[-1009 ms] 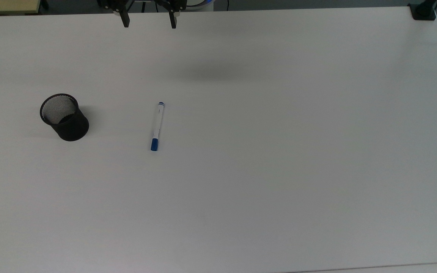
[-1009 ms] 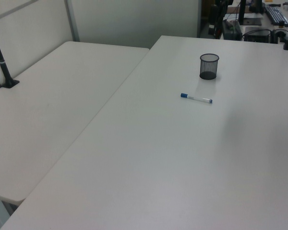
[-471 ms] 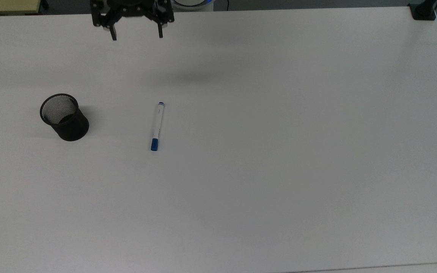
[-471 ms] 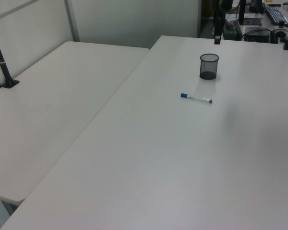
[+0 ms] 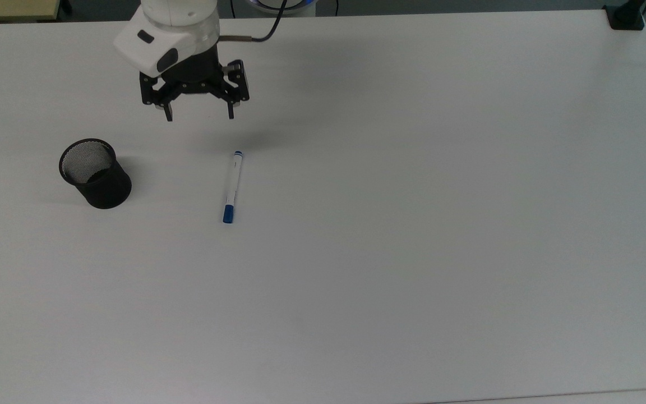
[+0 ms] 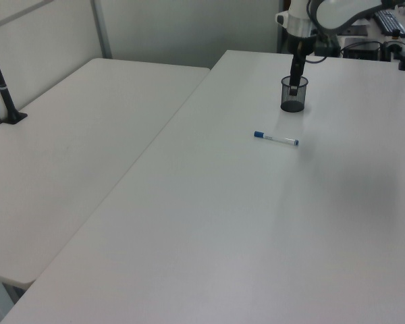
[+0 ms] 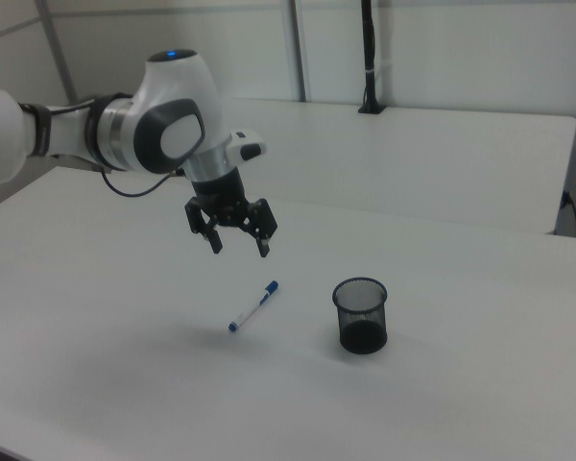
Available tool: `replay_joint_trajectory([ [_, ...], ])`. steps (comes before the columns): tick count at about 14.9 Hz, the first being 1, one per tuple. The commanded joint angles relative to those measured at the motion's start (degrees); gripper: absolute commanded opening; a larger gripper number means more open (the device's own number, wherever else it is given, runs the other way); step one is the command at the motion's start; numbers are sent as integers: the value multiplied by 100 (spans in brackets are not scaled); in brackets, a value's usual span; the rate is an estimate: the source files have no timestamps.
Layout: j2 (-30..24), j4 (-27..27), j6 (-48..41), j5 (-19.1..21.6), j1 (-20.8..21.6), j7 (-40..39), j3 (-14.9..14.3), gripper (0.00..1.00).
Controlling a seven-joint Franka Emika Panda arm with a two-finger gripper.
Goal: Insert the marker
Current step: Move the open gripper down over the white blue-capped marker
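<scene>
Top view: gripper (image 5: 199, 116) hangs above table (image 5: 413, 224), jaws apart, empty. Marker (image 5: 232, 187) lies flat below; mesh cup (image 5: 96, 174) upright, well apart.

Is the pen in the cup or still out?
Out. The marker lies flat on the white table, apart from the black mesh cup.

Soft, even overhead light; faint diffuse shadows on the white table (image 5: 413, 224).

Count on the white table (image 5: 413, 252): one marker (image 5: 232, 187), centre left; one black mesh cup (image 5: 96, 174), far left; one gripper (image 5: 199, 115), upper left.
</scene>
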Motion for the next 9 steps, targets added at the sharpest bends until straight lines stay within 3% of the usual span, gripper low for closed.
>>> replay_joint_trajectory([
  [1, 210, -208, 618, -84, 51, 573, -5, 95],
  [6, 914, -190, 1585, -110, 121, 1198, -5, 84],
  [9, 1143, -181, 1858, -110, 226, 1382, -5, 83],
])
